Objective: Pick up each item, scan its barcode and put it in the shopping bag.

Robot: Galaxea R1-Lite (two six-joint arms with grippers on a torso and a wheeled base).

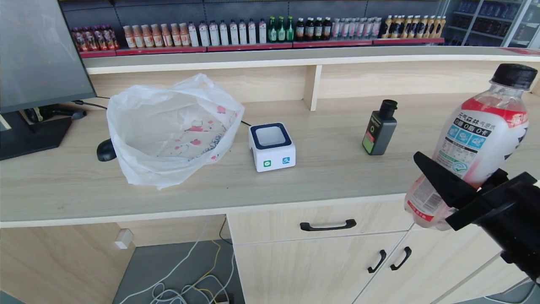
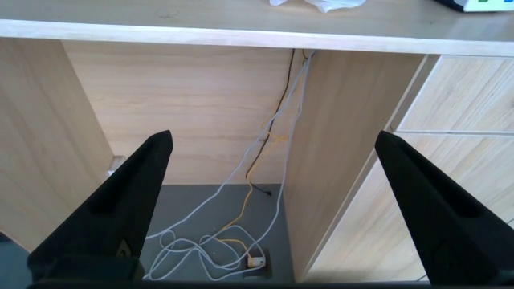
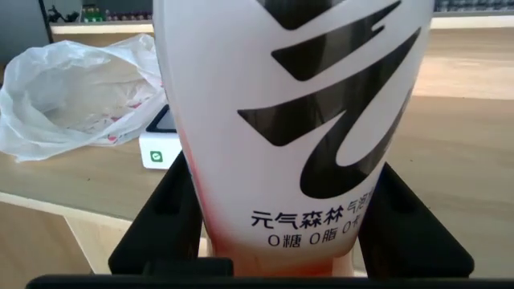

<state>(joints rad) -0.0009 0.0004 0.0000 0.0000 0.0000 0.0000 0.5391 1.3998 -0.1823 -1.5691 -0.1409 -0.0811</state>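
Bottle (image 1: 472, 143) of pink drink sits clamped in the right hand (image 1: 468, 182), aloft near the desk's (image 1: 316, 177) right end. Left hand (image 2: 273, 140) gapes wide in front of the desk edge. Shopping bag (image 1: 168, 131) stands left of the scanner (image 1: 272, 147).

Jaws matte blk, wedge-shaped; R wrist (image 1: 512, 213) blocky, blk too.
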